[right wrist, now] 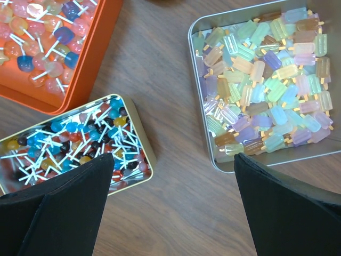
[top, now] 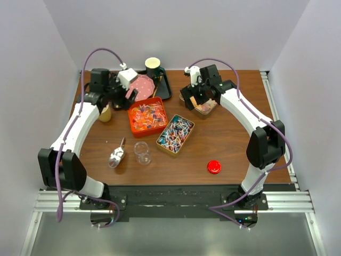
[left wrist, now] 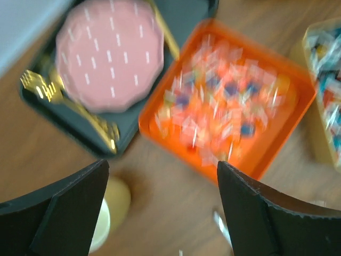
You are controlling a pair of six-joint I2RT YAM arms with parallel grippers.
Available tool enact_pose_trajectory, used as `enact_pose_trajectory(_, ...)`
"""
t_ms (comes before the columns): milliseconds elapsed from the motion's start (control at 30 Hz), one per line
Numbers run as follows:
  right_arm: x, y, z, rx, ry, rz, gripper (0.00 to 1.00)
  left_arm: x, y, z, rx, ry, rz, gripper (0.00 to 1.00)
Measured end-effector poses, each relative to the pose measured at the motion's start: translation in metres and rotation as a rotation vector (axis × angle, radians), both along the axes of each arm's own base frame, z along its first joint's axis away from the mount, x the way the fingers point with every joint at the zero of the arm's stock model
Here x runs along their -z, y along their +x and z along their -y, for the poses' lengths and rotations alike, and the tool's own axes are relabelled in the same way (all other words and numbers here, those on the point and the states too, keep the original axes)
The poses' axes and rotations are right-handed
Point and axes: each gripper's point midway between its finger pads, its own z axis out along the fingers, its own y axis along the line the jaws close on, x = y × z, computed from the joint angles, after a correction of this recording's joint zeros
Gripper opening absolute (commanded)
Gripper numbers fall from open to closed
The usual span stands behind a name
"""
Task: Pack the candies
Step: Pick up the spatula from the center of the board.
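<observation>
The candies lie in three open tins. Red, orange and blue lollipops (top: 146, 116) fill an orange tin (top: 131, 124). Dark, blue and red lollipops (top: 176, 132) fill a gold tin (top: 162, 144). Pastel popsicle-shaped gummies (right wrist: 261, 74) fill a silver tin (right wrist: 298, 157). My left gripper (top: 125, 93) is open and empty above the table, left of the orange tin (left wrist: 290, 128). My right gripper (top: 200, 101) is open and empty above the bare wood between the gold tin (right wrist: 141, 138) and the silver tin. In the wrist views the left gripper (left wrist: 165, 213) and the right gripper (right wrist: 173, 202) hold nothing.
A clear wine glass and a metal scoop (top: 117, 154) stand near the front. A round red lid (top: 214, 167) lies at front right. A black tray (top: 165, 90) holds a pink plate (top: 143, 87) and a cup (top: 153, 66). A yellow cup (top: 105, 113) stands at left.
</observation>
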Motion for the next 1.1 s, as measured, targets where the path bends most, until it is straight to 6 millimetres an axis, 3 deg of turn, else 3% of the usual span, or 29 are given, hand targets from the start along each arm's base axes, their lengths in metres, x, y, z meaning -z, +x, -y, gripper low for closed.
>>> enact_pose_trajectory(100,0.000,-0.001,-0.001,-0.007,0.006,-0.004,0.99,0.034,-0.021,-0.034,-0.012,0.079,-0.108,0.84)
enact_pose_trajectory(200,0.000,-0.002,-0.003,-0.014,0.014,-0.007,0.99,0.063,-0.053,-0.047,0.035,0.153,-0.223,0.77)
enact_pose_trajectory(333,0.000,-0.002,-0.004,-0.016,0.015,-0.009,0.99,0.086,-0.087,-0.062,0.088,0.216,-0.342,0.70)
enact_pose_trajectory(533,0.000,-0.002,-0.004,-0.018,0.016,-0.009,0.99,0.107,-0.122,-0.117,0.012,0.222,-0.484,0.64)
enact_pose_trajectory(800,0.000,-0.004,-0.007,-0.033,0.029,-0.015,0.99,0.135,-0.168,-0.102,0.051,0.148,-0.619,0.61)
enact_pose_trajectory(1100,0.000,-0.005,-0.008,-0.037,0.028,-0.014,0.99,0.152,-0.190,-0.097,0.045,0.120,-0.681,0.52)
